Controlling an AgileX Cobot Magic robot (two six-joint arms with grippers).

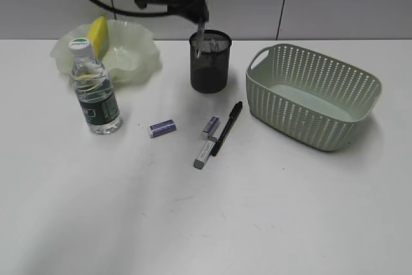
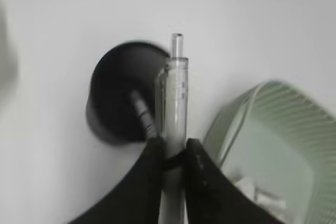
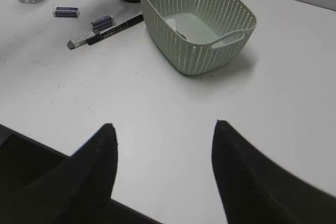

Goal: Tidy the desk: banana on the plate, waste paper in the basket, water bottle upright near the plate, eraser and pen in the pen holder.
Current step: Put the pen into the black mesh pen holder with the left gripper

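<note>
Right tool (image 3: 163, 129): spread wide, empty, high over worktop (image 3: 157, 98).
Left tool (image 2: 173, 153): clenched on clear pen (image 2: 175, 103) above holder (image 2: 118, 95).
Risk: pen sits off-centre; may clip rim, miss.

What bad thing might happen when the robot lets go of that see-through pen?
The left gripper holds the clear pen beside the pen holder's opening, not squarely over it, so the pen might hit the rim and fall on the desk. A pen already inside might also block it.
</note>
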